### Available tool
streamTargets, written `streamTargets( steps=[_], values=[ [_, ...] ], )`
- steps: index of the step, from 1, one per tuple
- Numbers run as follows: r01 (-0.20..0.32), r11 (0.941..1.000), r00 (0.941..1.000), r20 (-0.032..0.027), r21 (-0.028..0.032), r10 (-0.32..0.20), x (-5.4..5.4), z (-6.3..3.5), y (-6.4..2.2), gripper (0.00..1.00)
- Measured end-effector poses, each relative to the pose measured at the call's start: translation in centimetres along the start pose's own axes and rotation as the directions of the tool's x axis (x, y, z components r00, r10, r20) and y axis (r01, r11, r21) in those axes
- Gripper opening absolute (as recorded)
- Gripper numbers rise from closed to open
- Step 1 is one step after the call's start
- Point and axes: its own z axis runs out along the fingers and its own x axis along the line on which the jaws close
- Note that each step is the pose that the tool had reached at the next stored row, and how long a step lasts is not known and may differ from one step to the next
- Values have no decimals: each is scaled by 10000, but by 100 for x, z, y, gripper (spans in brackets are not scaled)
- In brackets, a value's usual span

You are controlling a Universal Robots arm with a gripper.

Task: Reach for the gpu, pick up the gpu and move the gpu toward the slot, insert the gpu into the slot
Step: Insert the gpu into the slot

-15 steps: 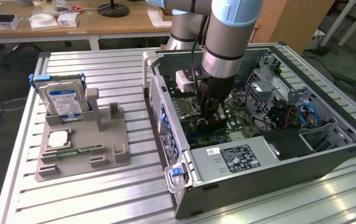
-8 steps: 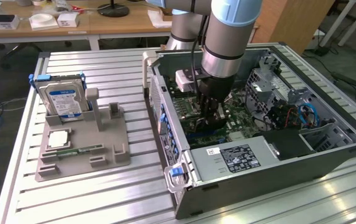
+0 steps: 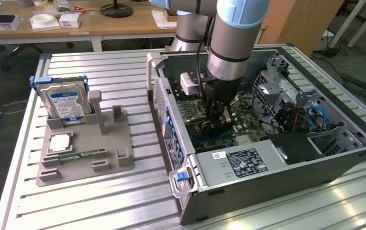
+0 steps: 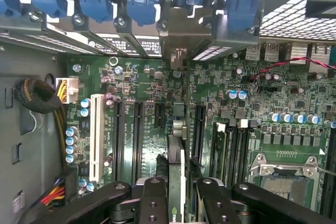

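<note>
My gripper (image 3: 216, 117) is lowered into the open computer case (image 3: 336, 163), over the green motherboard (image 4: 142, 82). It is shut on the gpu (image 4: 176, 166), a thin dark card seen edge-on between the two black fingers (image 4: 153, 203). The card stands upright on the board, and its far end reaches the metal bracket opening (image 4: 178, 56) at the case's rear wall. The slot lies under the card's lower edge and is hidden by it. I cannot tell whether the card is seated. In the exterior view the gpu (image 3: 213, 128) shows as a dark shape below the gripper.
Long black slots (image 4: 198, 129) and a white one (image 4: 97, 135) flank the card. The silver processor socket (image 4: 286, 174) and a cable bundle (image 4: 37, 98) lie further out. At the exterior view's left, a grey fixture (image 3: 83, 163) holds a blue-labelled hard drive (image 3: 67, 103).
</note>
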Motion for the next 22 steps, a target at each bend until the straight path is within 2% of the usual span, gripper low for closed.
streamTargets(
  steps=[7,22],
  values=[
    [-1,10000,10000,4,3,1,0,36,1,26],
    [-1,10000,10000,8,6,1,-1,4,3,26]
  ],
)
